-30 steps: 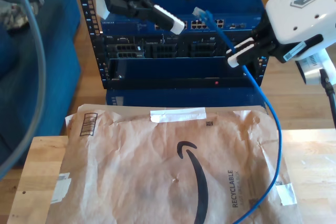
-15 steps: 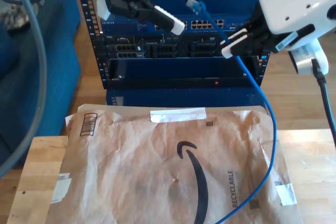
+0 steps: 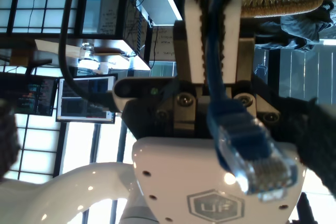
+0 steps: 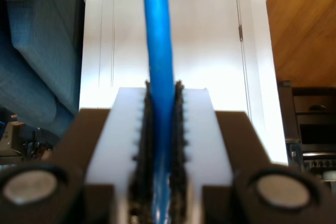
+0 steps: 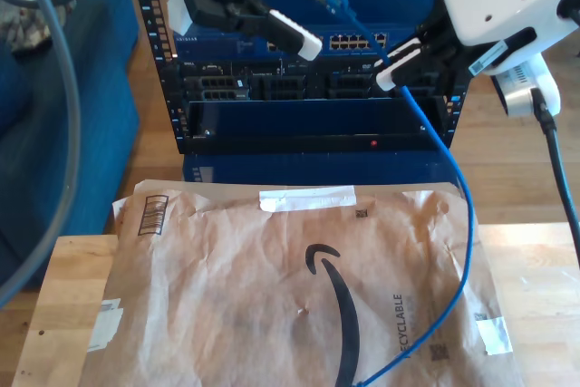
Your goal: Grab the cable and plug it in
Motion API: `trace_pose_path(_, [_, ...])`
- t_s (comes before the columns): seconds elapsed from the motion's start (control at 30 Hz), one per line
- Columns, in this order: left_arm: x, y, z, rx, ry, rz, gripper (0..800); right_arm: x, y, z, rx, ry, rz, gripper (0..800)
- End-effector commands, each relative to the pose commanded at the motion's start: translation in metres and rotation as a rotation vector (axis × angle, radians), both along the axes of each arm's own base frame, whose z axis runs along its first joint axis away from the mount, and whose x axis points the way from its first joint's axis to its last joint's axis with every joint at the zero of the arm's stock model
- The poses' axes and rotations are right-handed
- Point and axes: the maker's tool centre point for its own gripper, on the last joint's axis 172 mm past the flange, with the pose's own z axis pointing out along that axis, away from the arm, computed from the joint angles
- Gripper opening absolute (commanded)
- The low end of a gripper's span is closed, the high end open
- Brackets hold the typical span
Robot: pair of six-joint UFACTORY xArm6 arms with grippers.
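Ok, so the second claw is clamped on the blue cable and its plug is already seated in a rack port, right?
Not quite. My second claw is clamped on the cable, but the plug is not seated: the first wrist view shows it free in the air, contacts bare.

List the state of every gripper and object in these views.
My first gripper: open, fingers either side of the plug.
My second gripper: shut on the cable.
Cable: held up, rest hanging down across the envelope.
Plug: unplugged, in the air before the rack.
Envelope: lying flat on the table.
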Motion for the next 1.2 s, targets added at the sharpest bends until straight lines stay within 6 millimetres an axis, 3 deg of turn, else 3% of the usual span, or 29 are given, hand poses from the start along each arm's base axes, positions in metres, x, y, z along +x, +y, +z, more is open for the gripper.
trace_pose_path(0.6, [0.000,-0.003,0.007,-0.022,0.019,0.012,520,0.000,-0.002,-0.004,-0.012,0.006,-0.001,20])
trace_pose_path(0.7, [0.000,-0.005,0.010,-0.036,0.019,0.010,454,-0.001,-0.002,-0.004,-0.012,0.006,0.000,20])
trace_pose_path(1.0, [-0.001,-0.005,0.003,-0.036,0.039,0.009,453,0.000,-0.002,-0.004,-0.012,0.006,-0.001,20])
trace_pose_path(1.2, [0.000,-0.004,0.003,-0.032,0.037,0.012,400,-0.001,-0.002,-0.005,-0.012,0.006,0.001,21])
